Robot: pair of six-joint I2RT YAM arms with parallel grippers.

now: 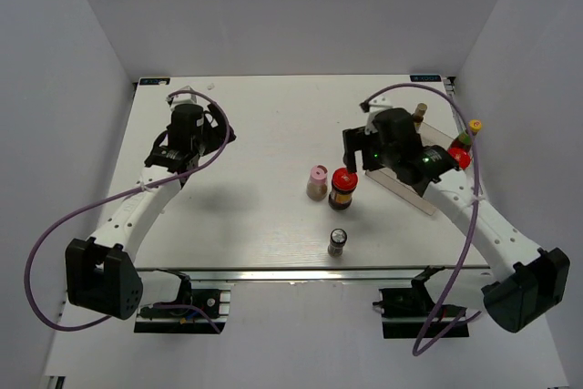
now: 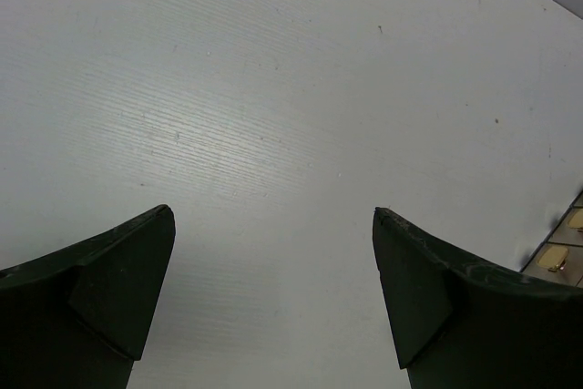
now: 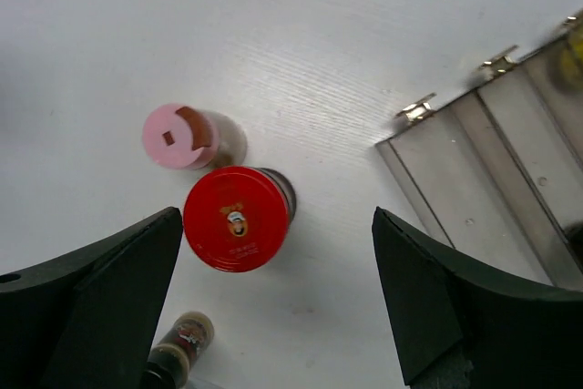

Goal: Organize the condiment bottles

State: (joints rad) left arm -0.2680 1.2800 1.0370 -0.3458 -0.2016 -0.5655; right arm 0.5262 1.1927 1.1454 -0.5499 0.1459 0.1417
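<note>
Right gripper point(image 3: 275, 214), jaws apart, hovers over the red-lidded jar point(image 3: 237, 218); best to centre on its lid before descending, clear of the neighbouring pink-capped shaker point(image 3: 173, 137). Left gripper point(image 2: 273, 216) also stands apart

Table point(image 1: 255, 125) is white with a fine straight grain. The pink-capped shaker point(image 3: 173, 137) has a bubblegum top with a brown patch. Just below it in the right wrist view, the red-lidded jar point(image 3: 237, 218) has a glossy red lid with a tiny gold-and-white face logo. Lower centre of the top view, the grey-capped shaker point(image 1: 338, 241) is dark with a pale cap. At the right edge the yellow-capped bottle point(image 1: 474, 125) shows green and red lower down. Cables point(image 1: 41, 243) are purple, and the rack point(image 3: 492, 179) is see-through grey with brassy clips.
</note>
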